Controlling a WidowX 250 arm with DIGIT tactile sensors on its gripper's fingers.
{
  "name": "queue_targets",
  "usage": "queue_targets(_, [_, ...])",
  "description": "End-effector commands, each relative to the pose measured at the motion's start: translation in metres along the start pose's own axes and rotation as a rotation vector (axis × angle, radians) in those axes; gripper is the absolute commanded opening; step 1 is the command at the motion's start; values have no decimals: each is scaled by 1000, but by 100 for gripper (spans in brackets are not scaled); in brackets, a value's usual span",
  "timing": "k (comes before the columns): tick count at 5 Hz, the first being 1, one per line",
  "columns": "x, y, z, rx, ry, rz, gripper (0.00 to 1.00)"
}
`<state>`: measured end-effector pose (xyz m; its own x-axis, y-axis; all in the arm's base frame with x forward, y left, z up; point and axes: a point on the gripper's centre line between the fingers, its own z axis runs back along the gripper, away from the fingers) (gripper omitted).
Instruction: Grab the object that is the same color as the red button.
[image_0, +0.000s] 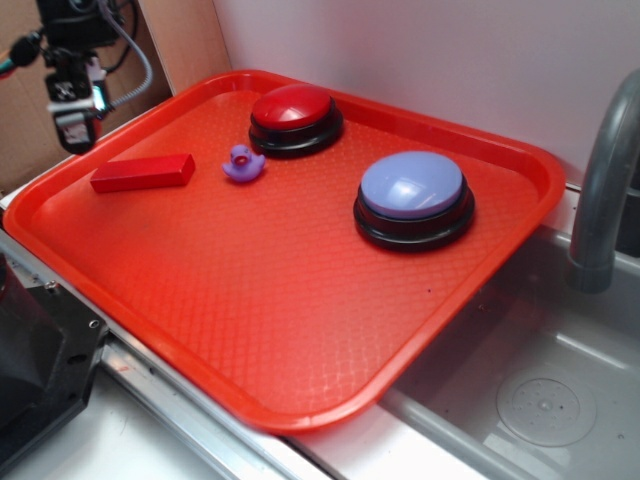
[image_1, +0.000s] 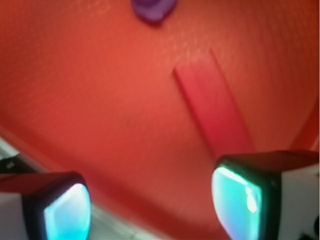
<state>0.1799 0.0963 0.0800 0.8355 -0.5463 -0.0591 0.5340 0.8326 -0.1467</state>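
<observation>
While hanging over the far-left rim of the large red-orange plastic tray (image_0: 300, 400), black hand (image_0: 75, 125) spread wide, gripping nothing. Just right, flat red rectangular block (image_0: 142, 173), then tiny purple rubber duck (image_0: 243, 164), domed red push button (image_0: 295, 118), lavender-blue domed button (image_0: 413, 198).

One tray (image_0: 150, 330) holds two buttons (image_0: 296, 118) (image_0: 413, 200), one red block (image_0: 142, 173), one purple duck (image_0: 243, 164).
</observation>
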Motion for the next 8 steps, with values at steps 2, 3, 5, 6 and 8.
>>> queue_targets(2, [17,17,-13,162,-180,-121,100])
queue_targets(3, [17,17,-13,162,-180,-121,100])
queue_targets(5, [17,17,-13,162,-180,-121,100])
queue_targets(6, [14,29,-14,211,-177,-147,100])
queue_targets(8, [22,50,-38,149,-146,-176,100])
